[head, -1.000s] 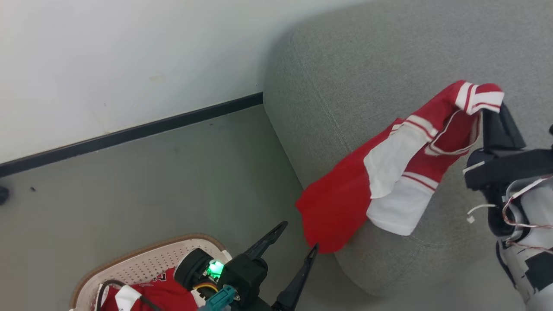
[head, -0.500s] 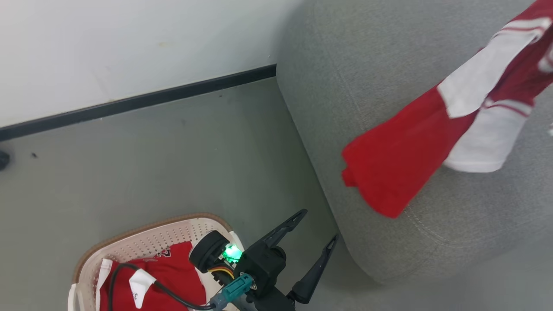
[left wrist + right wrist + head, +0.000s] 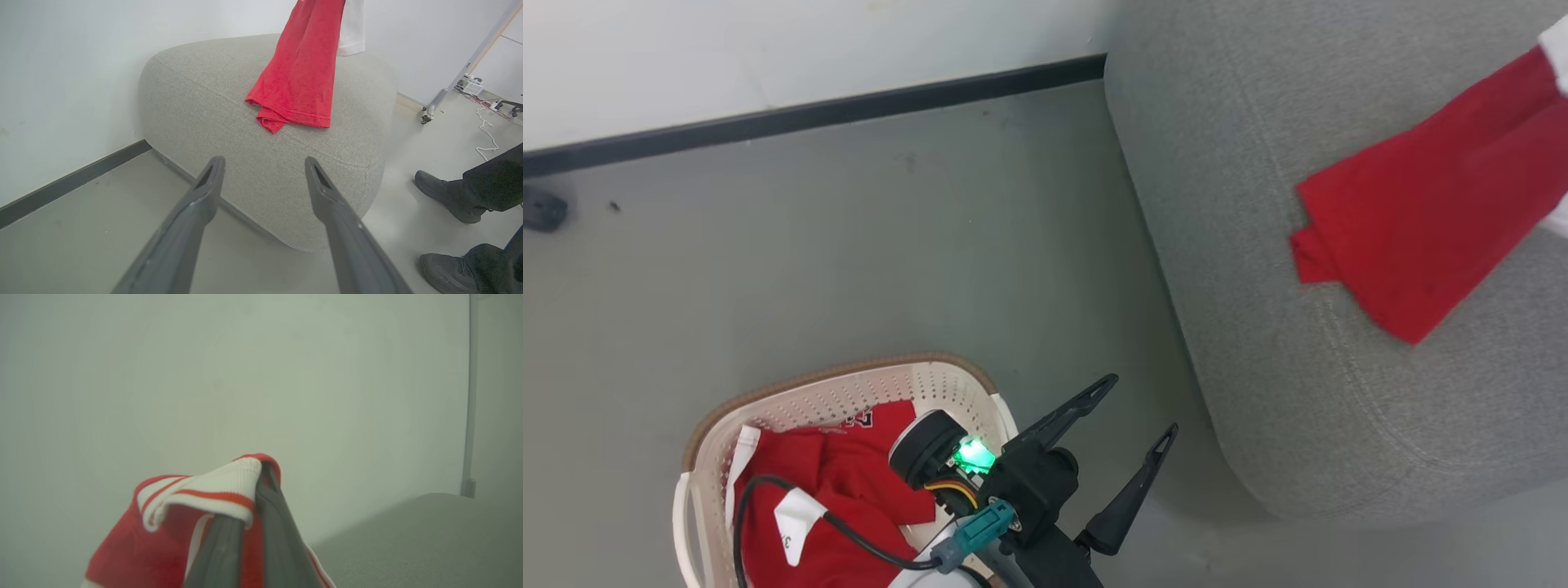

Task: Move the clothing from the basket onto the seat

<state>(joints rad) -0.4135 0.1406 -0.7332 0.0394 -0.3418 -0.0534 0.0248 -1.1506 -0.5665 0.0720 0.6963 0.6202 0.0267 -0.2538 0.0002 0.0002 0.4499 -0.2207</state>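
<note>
A: Soft, even light is filling the head view; the seat [image 3: 1258, 245] is casting a faint shadow on the floor [image 3: 849, 245] toward seven o'clock.

B: The right wrist view is looking hazy, with the red garment [image 3: 122, 555] and fingers [image 3: 216, 559] blurring at six o'clock.

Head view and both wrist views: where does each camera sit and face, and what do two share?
Head view: on the head, looking down at floor, basket and seat; left jaws show, open.
Left wrist view: on the left wrist, facing the seat; own open jaws rise from below.
Right wrist view: on the right wrist, facing the wall; right jaws, shut, pinch the garment.
Shared: head and left wrist views both show the garment's red end on the seat.
</note>
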